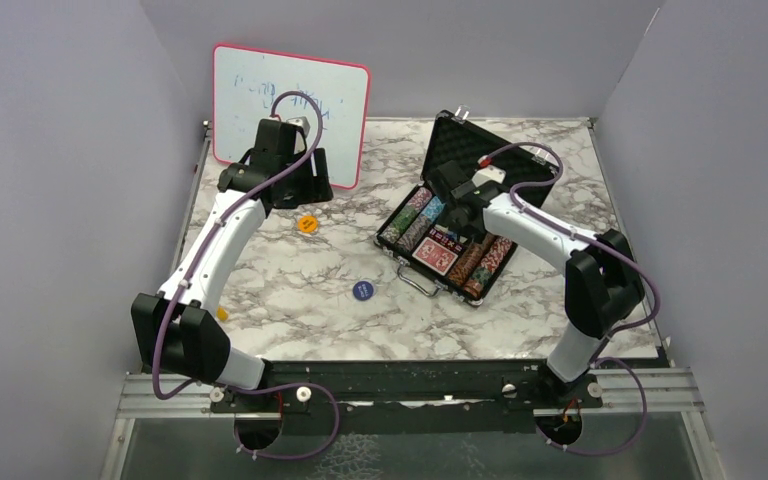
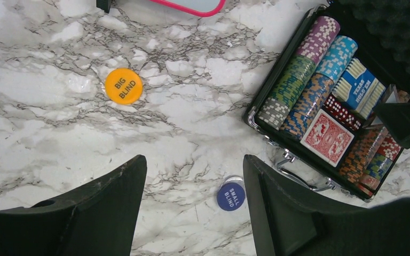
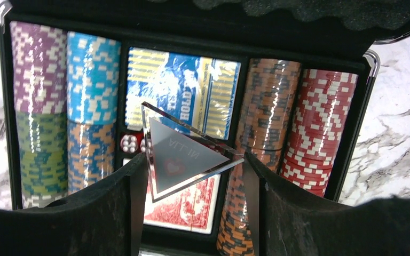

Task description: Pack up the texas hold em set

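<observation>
**Operator:** Report the case position and edges.

**Technician:** The case (image 1: 480,150) lies open on the right half of the bench (image 1: 290,270), set askew to the bench edges. Its foam-lined lid stands raised toward the far wall. The handle (image 1: 417,280) faces the bench centre.

**Operator:** Contents?

**Technician:** Chip stacks (image 2: 299,80) fill the side rows, with the red-backed cards (image 2: 328,137) and dice (image 2: 341,111) in the middle.

**Operator:** Claws?

**Technician:** The right claw (image 3: 192,160) hangs over the case, pinching a clear triangular plaque (image 3: 184,154). The left claw (image 2: 192,158) is spread over the marble.

**Operator:** Room to move?

**Technician:** The orange button (image 2: 123,85) lies near the whiteboard (image 1: 290,110). The blue button (image 2: 230,196) lies near the handle, not touching. Marble shows between them. Grey walls (image 1: 60,150) close three sides.
</observation>
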{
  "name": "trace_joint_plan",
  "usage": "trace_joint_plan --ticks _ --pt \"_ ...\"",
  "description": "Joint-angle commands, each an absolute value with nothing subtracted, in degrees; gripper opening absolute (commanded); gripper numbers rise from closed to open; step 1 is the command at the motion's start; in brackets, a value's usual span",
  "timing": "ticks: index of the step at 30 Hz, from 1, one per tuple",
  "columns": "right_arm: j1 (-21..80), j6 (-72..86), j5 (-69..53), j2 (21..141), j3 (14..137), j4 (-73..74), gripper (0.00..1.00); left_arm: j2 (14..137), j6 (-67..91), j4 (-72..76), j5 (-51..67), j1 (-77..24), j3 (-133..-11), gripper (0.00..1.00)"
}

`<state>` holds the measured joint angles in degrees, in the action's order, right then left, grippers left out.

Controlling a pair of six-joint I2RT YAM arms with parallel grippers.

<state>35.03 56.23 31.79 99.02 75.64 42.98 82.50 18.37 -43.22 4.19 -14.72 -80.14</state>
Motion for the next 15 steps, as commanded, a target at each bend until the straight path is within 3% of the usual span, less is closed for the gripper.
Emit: trace_joint_plan --ticks 1,15 --pt "32.8 60.3 30.6 101.5 76.1 42.5 0.57 81.8 17.2 -42.2 1.6 -14.9 -80.6 0.70" --pt "31.5 60.2 29.5 106.5 78.7 38.9 0.58 81.9 17.1 -42.2 0.8 -14.8 -80.2 0.70"
